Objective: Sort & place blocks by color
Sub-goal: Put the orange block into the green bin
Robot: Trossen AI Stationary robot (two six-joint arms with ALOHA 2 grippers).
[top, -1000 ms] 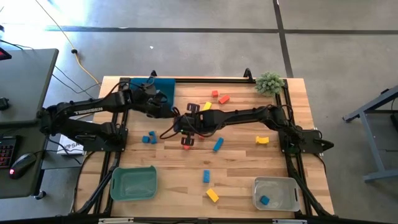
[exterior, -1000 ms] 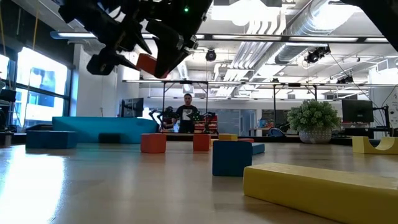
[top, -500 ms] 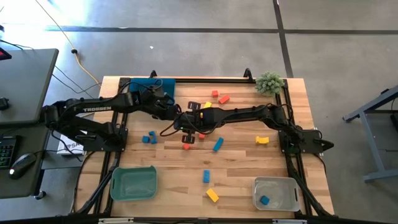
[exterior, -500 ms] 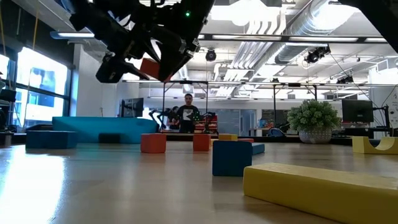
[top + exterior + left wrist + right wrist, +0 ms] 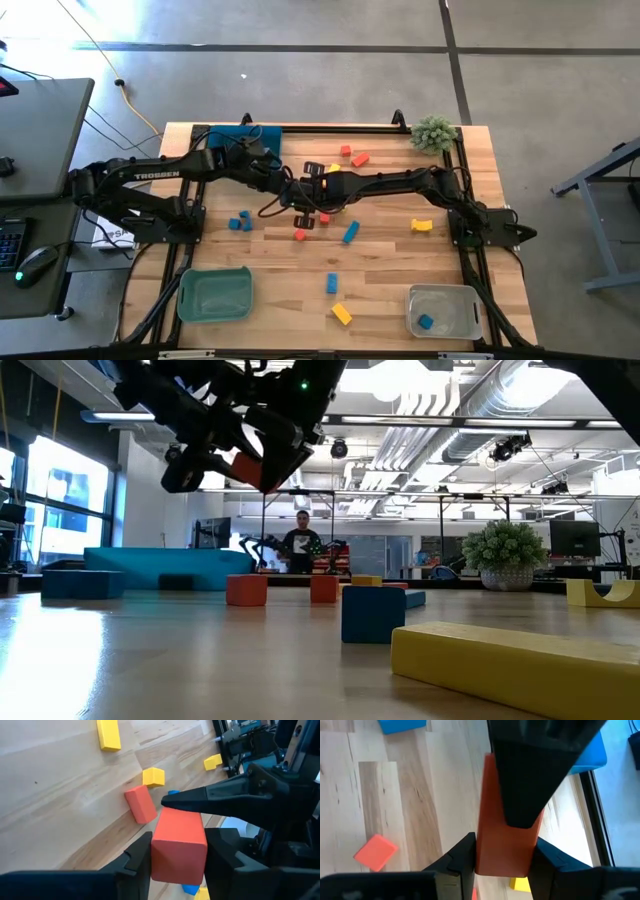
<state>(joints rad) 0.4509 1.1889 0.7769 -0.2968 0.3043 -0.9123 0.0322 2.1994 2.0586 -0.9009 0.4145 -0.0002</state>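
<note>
One red-orange block (image 5: 250, 468) hangs above the middle of the table between both grippers. My left gripper (image 5: 290, 190) comes in from the table's left and is shut on it. My right gripper (image 5: 312, 197) comes in from the right and is shut on the same block. Loose blocks lie flat on the wood: red-orange ones (image 5: 352, 156) at the far side, one red-orange block (image 5: 299, 235) under the grippers, blue ones (image 5: 240, 221) (image 5: 350, 232) and yellow ones (image 5: 422, 225) (image 5: 342, 313). My left gripper pinches the block between its two fingers, on two opposite sides (image 5: 157, 852), slanting down from the table's left. The block is lifted clear of the table. My right gripper pinches the same block on two opposite sides (image 5: 482, 855), slanting down from the table's right. The left gripper's finger (image 5: 530, 775) covers the block's far part in this view.
A teal tray (image 5: 262, 140) sits at the far left, a green tray (image 5: 214, 295) at the near left, and a grey tray (image 5: 443, 310) holding a blue block at the near right. A small plant (image 5: 433, 131) stands at the far right corner.
My left gripper has moved from beside the teal tray toward the table's right, sinking a little, up to the block in my right gripper. Its fingers have closed in onto the block. My right gripper and the block have kept still.
</note>
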